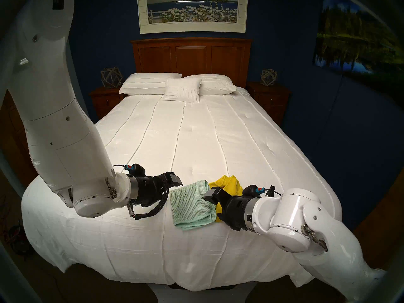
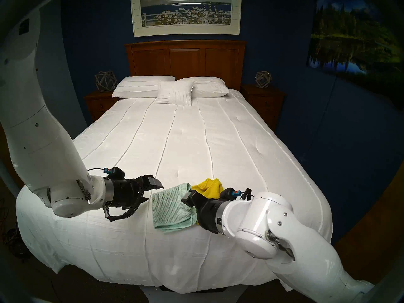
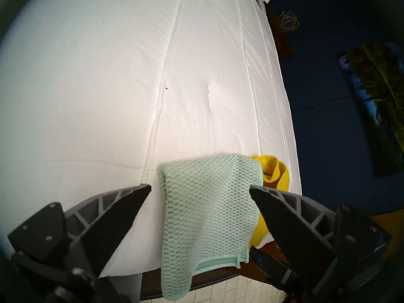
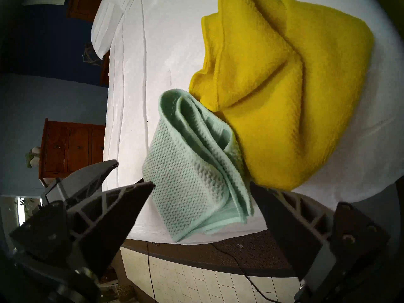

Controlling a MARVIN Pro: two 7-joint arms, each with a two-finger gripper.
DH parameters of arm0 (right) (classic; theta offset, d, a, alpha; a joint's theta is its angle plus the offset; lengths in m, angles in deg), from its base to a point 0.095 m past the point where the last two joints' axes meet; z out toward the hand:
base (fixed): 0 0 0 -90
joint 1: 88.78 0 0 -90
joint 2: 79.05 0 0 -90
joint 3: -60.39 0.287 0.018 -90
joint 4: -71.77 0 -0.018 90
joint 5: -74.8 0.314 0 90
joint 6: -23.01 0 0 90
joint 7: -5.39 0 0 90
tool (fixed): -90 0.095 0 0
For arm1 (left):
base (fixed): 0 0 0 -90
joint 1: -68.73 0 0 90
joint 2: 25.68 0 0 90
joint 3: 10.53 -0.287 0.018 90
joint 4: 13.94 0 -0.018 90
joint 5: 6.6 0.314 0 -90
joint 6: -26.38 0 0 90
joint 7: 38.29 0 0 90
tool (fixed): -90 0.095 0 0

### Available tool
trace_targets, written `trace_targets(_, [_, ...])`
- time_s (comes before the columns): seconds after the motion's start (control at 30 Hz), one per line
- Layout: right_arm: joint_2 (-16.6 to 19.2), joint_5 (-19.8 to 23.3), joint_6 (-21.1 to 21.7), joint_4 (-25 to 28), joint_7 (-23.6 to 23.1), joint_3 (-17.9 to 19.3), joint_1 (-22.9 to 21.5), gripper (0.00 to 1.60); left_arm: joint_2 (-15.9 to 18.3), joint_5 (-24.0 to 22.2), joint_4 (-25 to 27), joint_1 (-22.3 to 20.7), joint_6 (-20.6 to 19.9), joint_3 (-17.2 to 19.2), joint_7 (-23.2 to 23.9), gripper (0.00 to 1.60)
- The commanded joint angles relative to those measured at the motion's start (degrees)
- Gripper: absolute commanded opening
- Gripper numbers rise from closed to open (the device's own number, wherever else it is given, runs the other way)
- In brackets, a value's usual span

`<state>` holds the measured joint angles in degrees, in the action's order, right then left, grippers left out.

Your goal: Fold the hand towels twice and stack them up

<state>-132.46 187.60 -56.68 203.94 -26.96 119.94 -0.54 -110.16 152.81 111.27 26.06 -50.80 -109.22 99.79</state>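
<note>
The mint-green waffle-knit towel [image 1: 189, 205] lies folded in layers on the white bedspread [image 1: 185, 132], close to the foot edge. The yellow towel [image 1: 229, 183] lies crumpled just behind and to the right of it, touching it. My left gripper [image 1: 175, 186] is open and empty at the green towel's left edge. My right gripper [image 1: 207, 195] is open and empty at its right edge, over the yellow towel's near part. In the left wrist view the green towel [image 3: 203, 208] sits between the open fingers [image 3: 131, 204]. The right wrist view shows its layered edges [image 4: 207, 143] and the yellow towel [image 4: 284, 88].
White pillows [image 1: 181, 92] lie at the head of the bed against a wooden headboard [image 1: 191, 55]. Wooden nightstands [image 1: 105, 99] [image 1: 269, 97] stand at each side. The bed's foot edge drops off right below the towels, with tiled floor [image 4: 196, 280] beneath.
</note>
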Motion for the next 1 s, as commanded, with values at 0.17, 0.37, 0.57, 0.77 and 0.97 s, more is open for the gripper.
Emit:
trace_targets(0.17, [-3.6,-3.0,-1.1,-1.6,-1.0,-1.9,-3.3,1.60,0.0,0.2,0.0,-0.7,-0.1,0.2,0.2,1.60])
trace_targets(0.37, [-4.9,-3.5,-2.0,-3.8,-1.0,-2.5,-4.1,1.60,0.0,0.3,0.0,-0.7,-0.1,0.2,0.2,1.60])
trace_targets(0.57, [-7.3,-5.2,-3.5,-7.5,-2.4,-4.1,-4.7,1.60,0.0,0.3,0.0,-0.7,-0.1,0.2,0.2,1.60])
trace_targets(0.77, [-8.5,-5.9,-3.8,-8.8,-3.2,-5.1,-5.8,1.60,0.1,0.3,0.0,-0.7,-0.1,0.2,0.1,1.60])
trace_targets(0.97, [-8.4,-6.0,-3.4,-9.1,-3.1,-5.4,-6.5,1.27,0.1,0.4,0.0,-0.7,-0.1,0.2,0.1,1.60])
